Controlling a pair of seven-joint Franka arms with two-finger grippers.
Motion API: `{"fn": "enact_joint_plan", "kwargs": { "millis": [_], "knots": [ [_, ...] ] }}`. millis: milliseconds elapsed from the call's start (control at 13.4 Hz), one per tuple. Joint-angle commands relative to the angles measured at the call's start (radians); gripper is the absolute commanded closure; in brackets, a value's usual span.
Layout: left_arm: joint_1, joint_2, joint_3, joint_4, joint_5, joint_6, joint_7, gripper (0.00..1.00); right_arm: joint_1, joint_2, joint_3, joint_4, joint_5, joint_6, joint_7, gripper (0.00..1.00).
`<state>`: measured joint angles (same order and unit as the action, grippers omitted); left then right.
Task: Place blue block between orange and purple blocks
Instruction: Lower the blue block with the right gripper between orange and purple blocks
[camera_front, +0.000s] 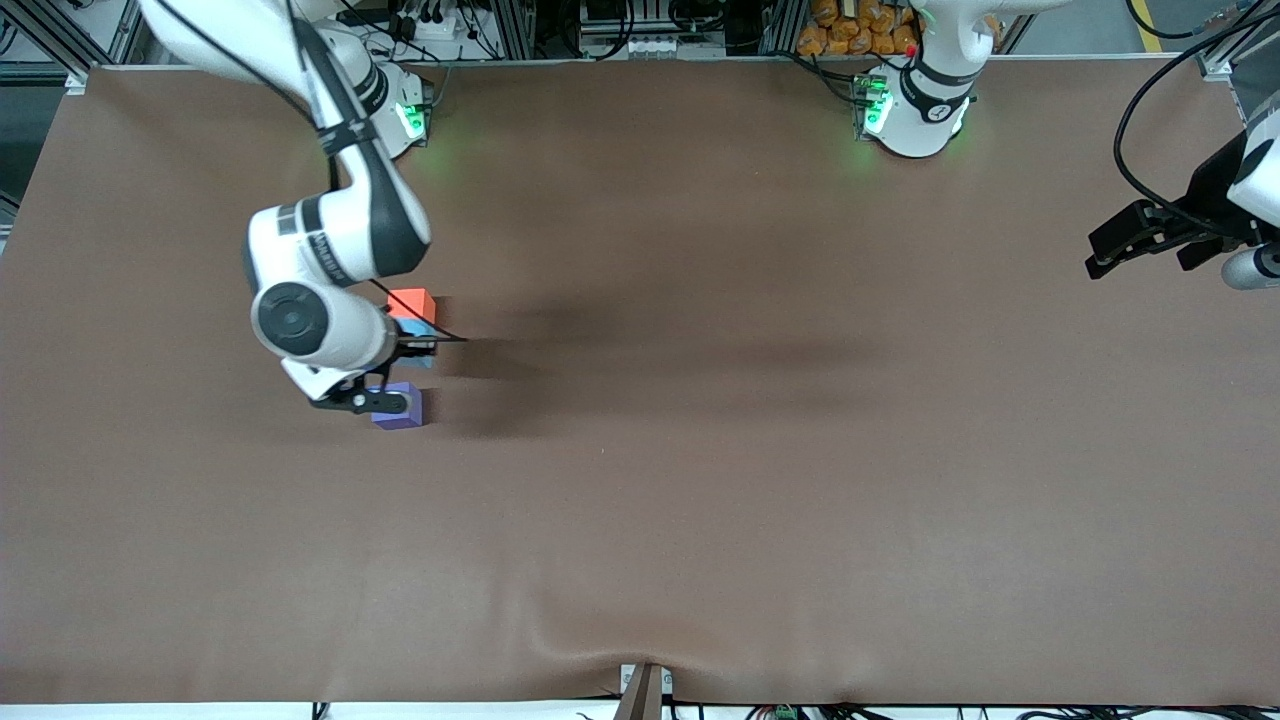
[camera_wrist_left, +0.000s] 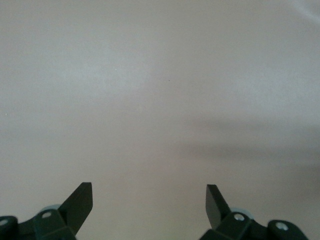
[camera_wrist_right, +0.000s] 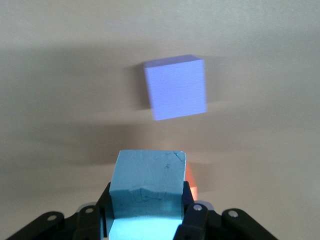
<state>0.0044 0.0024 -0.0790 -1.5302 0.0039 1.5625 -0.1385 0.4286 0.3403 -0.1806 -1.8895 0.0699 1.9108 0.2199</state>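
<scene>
My right gripper (camera_front: 412, 346) is shut on the light blue block (camera_front: 424, 331), low over the gap between the orange block (camera_front: 411, 302) and the purple block (camera_front: 400, 408). The orange block lies farther from the front camera and the purple block nearer. In the right wrist view the blue block (camera_wrist_right: 147, 182) sits between the gripper's (camera_wrist_right: 147, 198) fingers. The purple block (camera_wrist_right: 176, 87) shows ahead of it and a sliver of the orange block (camera_wrist_right: 191, 182) shows beside it. My left gripper (camera_front: 1112, 255) waits open and empty over the left arm's end of the table, and the left wrist view (camera_wrist_left: 149, 197) shows bare cloth.
A brown cloth (camera_front: 700, 480) covers the table, with a fold near its front edge. A clamp (camera_front: 645, 690) sits at the middle of the front edge. The arm bases (camera_front: 915, 110) stand along the edge farthest from the front camera.
</scene>
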Motion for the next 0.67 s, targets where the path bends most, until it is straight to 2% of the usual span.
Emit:
{"fn": "enact_joint_plan", "kwargs": {
  "millis": [0,150,599],
  "knots": [
    [0.005,-0.015,-0.005,-0.011,-0.01,-0.019,0.04,0.0,-0.074,-0.008,0.02,-0.033,-0.007,0.014,-0.146,0.8],
    [0.006,-0.022,-0.051,-0.013,-0.004,-0.059,0.033,0.0,-0.077,0.022,0.02,-0.033,0.01,0.034,-0.159,0.8],
    [0.0,-0.012,-0.061,-0.01,-0.004,-0.053,0.045,0.0,-0.088,0.103,0.021,-0.033,0.088,0.074,-0.232,0.78]
  ]
}}
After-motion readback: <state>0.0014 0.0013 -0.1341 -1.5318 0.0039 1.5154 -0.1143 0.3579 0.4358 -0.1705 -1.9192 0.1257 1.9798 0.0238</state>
